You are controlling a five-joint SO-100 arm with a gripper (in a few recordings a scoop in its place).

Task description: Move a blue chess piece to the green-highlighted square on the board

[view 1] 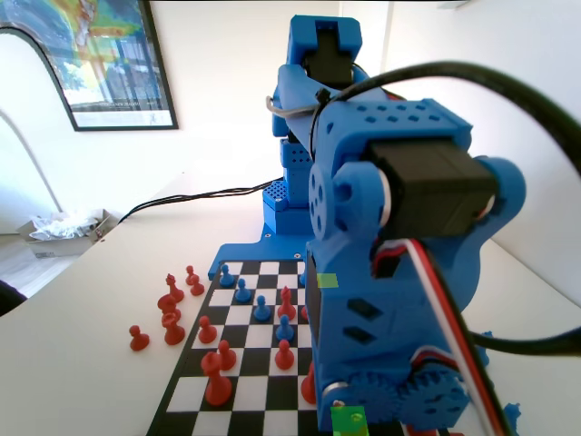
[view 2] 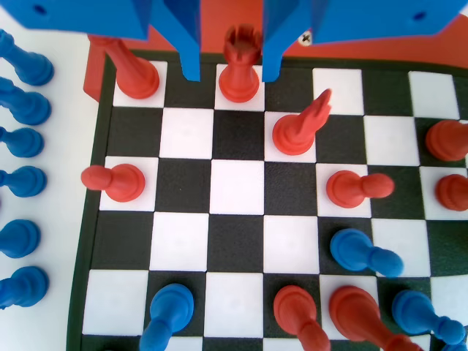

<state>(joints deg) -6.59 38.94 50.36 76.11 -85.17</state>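
In the wrist view, we looked straight down on the board [view 2: 238, 186]. The claw [view 2: 230, 73] hung from the top edge with its two jaws apart. A red piece with a notched, castle-like top [view 2: 241, 51] stood in the gap between them. Daylight showed on its left side, so we judged the claw open and gripping nothing, though its right jaw was very close to that piece.

We could not pick out the blue chess piece with certainty, because no crown-like top was clear in either view. The likeliest candidates were three blue pieces on the board. They all lay toward the bottom of the wrist view, well apart from the claw: one at lower right [view 2: 358, 252], one at the bottom edge left of centre [view 2: 172, 307], and one in the bottom right corner [view 2: 417, 311]. A row of blue pawns [view 2: 22, 175] stood off the board on the desk at the left.

In the fixed view, the blue arm [view 1: 390, 227] loomed over the right half of the board. The green-highlighted square [view 1: 349, 420] glowed at the near bottom edge, with a paler yellow-green square [view 1: 327, 280] farther along.

We judged that the coming move hinged on this: the claw sat over a red piece, and every blue candidate lay away from it, down the wrist view.
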